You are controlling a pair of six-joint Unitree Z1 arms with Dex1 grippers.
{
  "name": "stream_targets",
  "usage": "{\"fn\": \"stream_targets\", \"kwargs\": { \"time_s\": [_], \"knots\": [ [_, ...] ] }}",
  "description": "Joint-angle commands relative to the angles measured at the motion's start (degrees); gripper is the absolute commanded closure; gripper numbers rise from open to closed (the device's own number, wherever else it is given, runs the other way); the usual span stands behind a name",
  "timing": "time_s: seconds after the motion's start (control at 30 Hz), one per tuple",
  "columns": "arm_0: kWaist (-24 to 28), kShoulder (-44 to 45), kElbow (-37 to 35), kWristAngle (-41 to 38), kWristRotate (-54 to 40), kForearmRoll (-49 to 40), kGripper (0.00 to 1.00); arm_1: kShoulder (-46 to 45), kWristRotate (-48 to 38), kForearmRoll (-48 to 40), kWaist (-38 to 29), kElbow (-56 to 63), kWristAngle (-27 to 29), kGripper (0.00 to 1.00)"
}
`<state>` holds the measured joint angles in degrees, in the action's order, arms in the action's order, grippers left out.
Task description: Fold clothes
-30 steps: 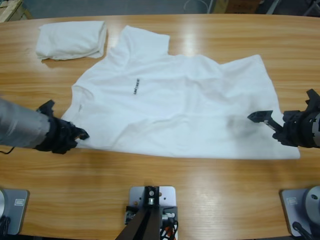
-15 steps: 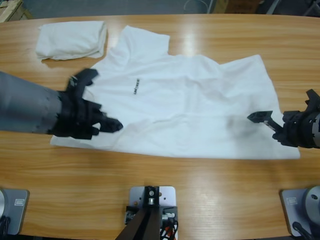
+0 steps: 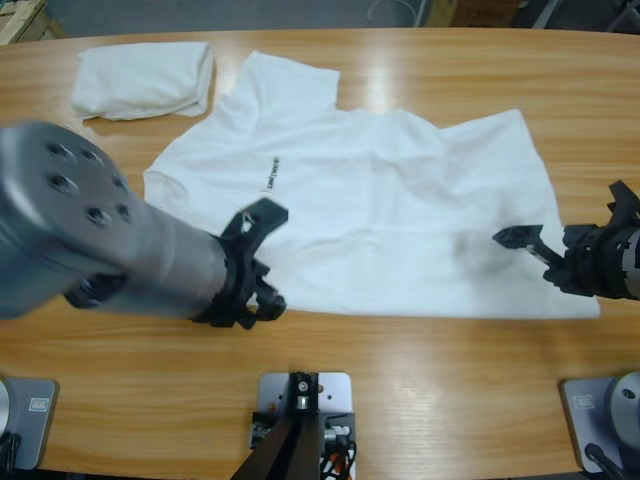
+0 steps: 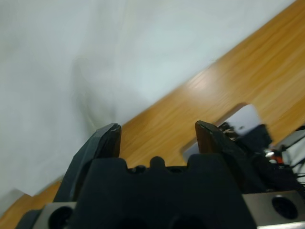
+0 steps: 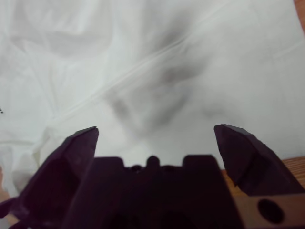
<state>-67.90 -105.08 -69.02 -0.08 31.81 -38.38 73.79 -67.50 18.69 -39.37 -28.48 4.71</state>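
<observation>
looking straight down from a fixed point above the long wooden table (image 3: pixel 420 370), taking in its full width. close along the left gripper (image 4: pixel 157 131), tilted across the near hem of the spread t-shirt (image 4: pixel 71 62) toward the table's front edge and rig. very close along the right gripper (image 5: pixel 155 133), facing flat onto the same shirt's wrinkled cloth. shared by all three: that spread t-shirt (image 3: pixel 370 210), seen whole only from above.

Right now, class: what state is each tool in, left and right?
Left tool: open, holding nothing, above the near edge of the spread T-shirt.
Right tool: open, holding nothing, over the shirt's right side.
</observation>
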Motion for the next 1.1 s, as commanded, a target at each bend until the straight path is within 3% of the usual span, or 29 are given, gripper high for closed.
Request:
{"fn": "stream_targets", "kwargs": {
  "time_s": [0.03,0.3,0.57,1.0,1.1],
  "knots": [
    [-0.25,-5.8,0.06,9.1,1.12,-3.54,0.44,-1.89,1.51,-1.13,-0.7,1.85,-1.26,0.009],
    [0.54,-7.15,-0.91,9.15,0.33,-3.75,0.478,-1.79,1.67,-1.53,-0.7,2.02,-1.37,0.009],
    [0.12,-4.52,-9.68,11.07,-4.24,-5.81,0.478,-1.1,1.81,-1.99,-0.7,2.11,-1.54,0.009],
    [-2.02,-9.28,-7.67,9.31,-2.78,-9.34,0.482,-1.14,2.11,-2.17,-0.7,2.29,-1.72,0.009],
    [-2.23,-9.79,-8.15,9.12,-2.77,-9.34,0.64,-0.86,2.11,-2.38,-0.7,2.34,-1.72,0.009]
  ]
}}
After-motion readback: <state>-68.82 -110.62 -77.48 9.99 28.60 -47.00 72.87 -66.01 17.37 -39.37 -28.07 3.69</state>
